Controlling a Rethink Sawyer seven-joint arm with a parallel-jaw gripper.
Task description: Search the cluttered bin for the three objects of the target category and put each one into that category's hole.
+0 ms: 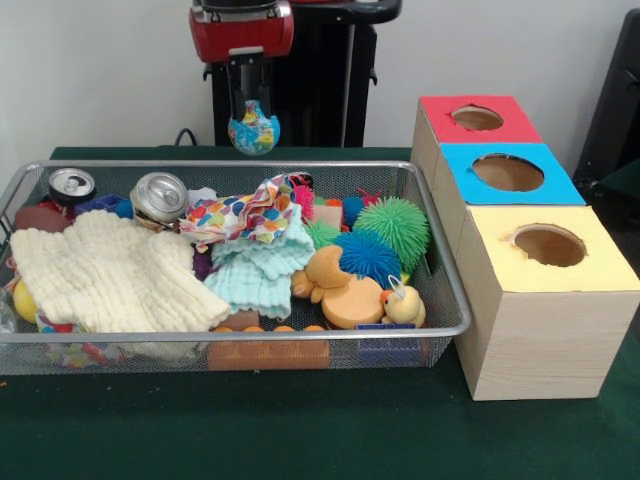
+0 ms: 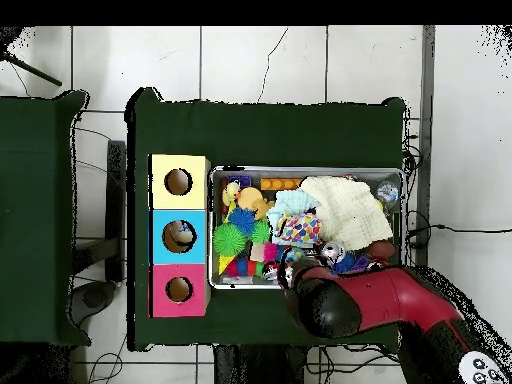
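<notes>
My gripper (image 1: 254, 118) hangs above the far rim of the wire bin (image 1: 440, 270), shut on a small blue ball with a globe-like pattern (image 1: 254, 137). The ball is in the air, clear of the bin's contents. To the right stand three wooden boxes with round holes: red top (image 1: 440, 108), blue top (image 1: 455, 160), yellow top (image 1: 490, 225). In the overhead view the red arm (image 2: 335, 300) covers most of the gripper and part of the ball. The blue box's hole (image 2: 180, 236) shows something lying inside.
The bin holds two cans (image 1: 158, 195), a cream cloth (image 1: 110, 270), a spotted cloth (image 1: 240, 215), a mint cloth (image 1: 262, 270), green (image 1: 398, 225) and blue (image 1: 368, 255) spiky balls, and orange (image 1: 340, 290) and yellow (image 1: 403, 303) ducks.
</notes>
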